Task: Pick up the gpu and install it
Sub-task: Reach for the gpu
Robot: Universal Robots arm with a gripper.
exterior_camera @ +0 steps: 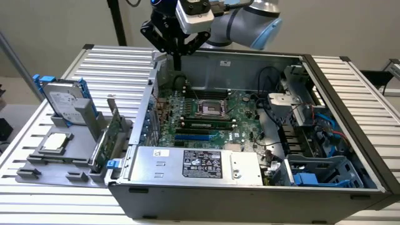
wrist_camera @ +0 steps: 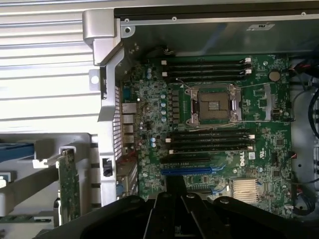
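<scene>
Gripper (exterior_camera: 177,63) is hovering shut, empty, over case (exterior_camera: 250,199); gpu (exterior_camera: 111,136) is standing in rack (exterior_camera: 81,176) nearby, likely needing a square top-edge grasp.

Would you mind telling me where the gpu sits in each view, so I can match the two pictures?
Exterior view: the gpu stands on edge in the grey holder, outside the case on the exterior view's left.
Wrist view: the gpu stands in that holder, just outside the case's perforated wall.
Shared landmark: the CPU socket inside the case.
</scene>
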